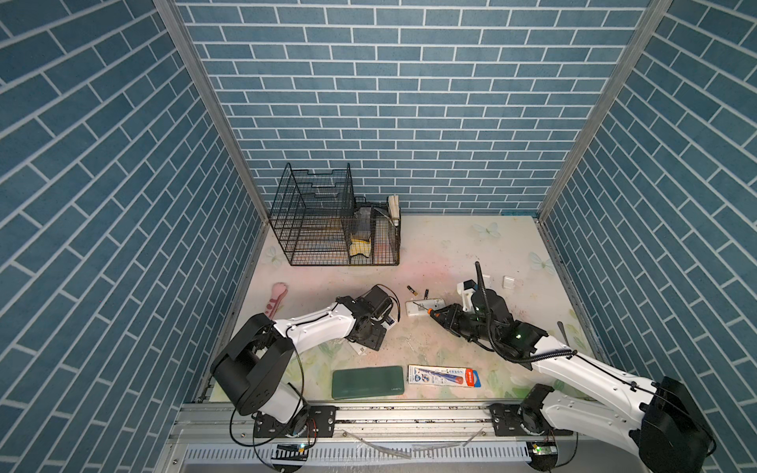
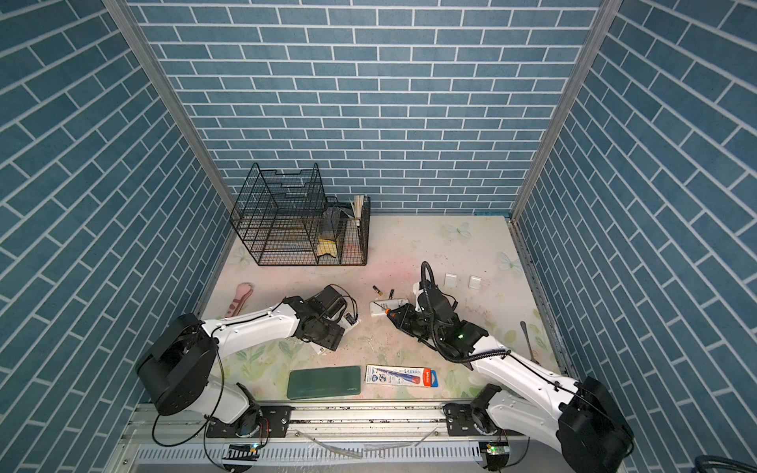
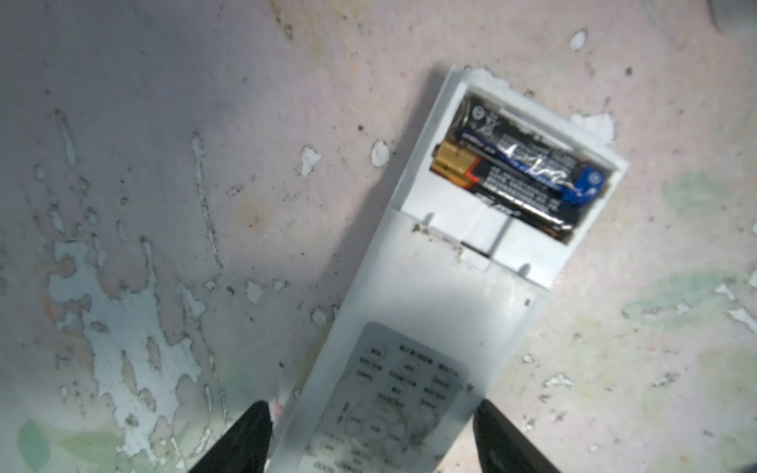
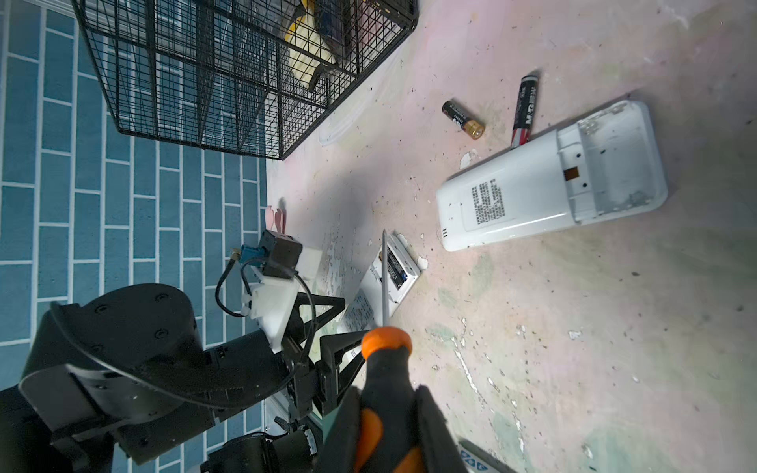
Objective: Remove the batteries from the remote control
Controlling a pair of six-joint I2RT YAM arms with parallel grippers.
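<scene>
Unloading looks about half done. A gold-ended loose battery (image 4: 463, 120) and a second loose battery (image 4: 524, 110) lie on the table (image 4: 573, 327) just beside the large white remote (image 4: 553, 176), whose open bay looks empty. The small white remote (image 3: 430, 307) has its cover off, with two seated batteries (image 3: 520, 168) side by side in its bay.

The left gripper (image 3: 368, 430) straddles the keypad end of the small white remote, jaws apart, one of its fingers (image 3: 254, 434) on each side; I cannot tell whether they touch the casing. The right gripper (image 4: 385, 409) is clamped on the orange-and-black handle of the screwdriver (image 4: 385, 282), whose shaft points towards that bay.

The next move probably calls for the left jaws to pin the casing, then the tip to slip under one battery end and lever it up without skidding.

At the back wall a black wire rack (image 1: 282, 229) looks empty. The wire basket (image 1: 393, 245) beside it holds something yellow, dark objects and pale sticks. The green case (image 1: 367, 382) is closed
</scene>
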